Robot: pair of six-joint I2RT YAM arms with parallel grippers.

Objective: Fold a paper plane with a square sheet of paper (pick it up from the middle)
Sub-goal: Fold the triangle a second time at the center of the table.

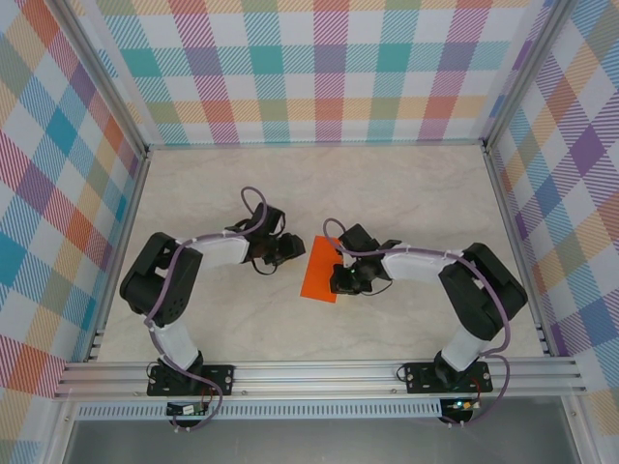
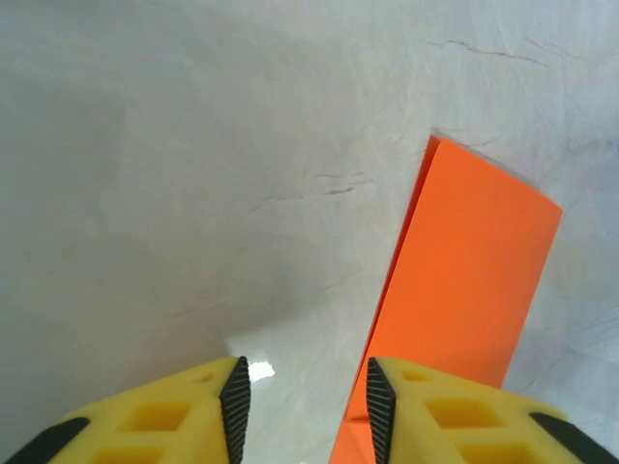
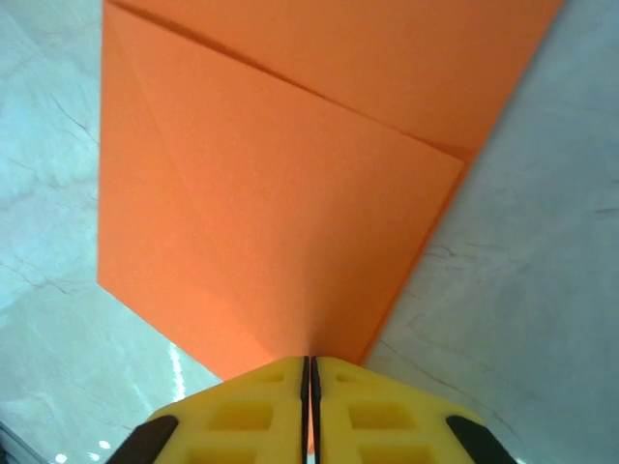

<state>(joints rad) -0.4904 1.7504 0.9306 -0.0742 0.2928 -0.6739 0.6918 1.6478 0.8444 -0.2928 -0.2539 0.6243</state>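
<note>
My right gripper (image 3: pixel 309 372) presses on the square sheet of paper (image 1: pixel 317 271); my left gripper (image 2: pixel 308 387) stands open.
Sheet partly folded, mid-table (image 1: pixel 406 193), between both grippers; one left finger just beside its edge.

The pale marbled surface (image 1: pixel 406 184) lies bare across its far half, hemmed by pastel checked walls (image 1: pixel 329 68). At centre, the left end effector (image 1: pixel 293 251) and right end effector (image 1: pixel 338 280) crowd a folded bright orange paper sheet (image 1: pixel 317 278) from either side; an aluminium rail (image 1: pixel 319 372) bars the near edge.
</note>
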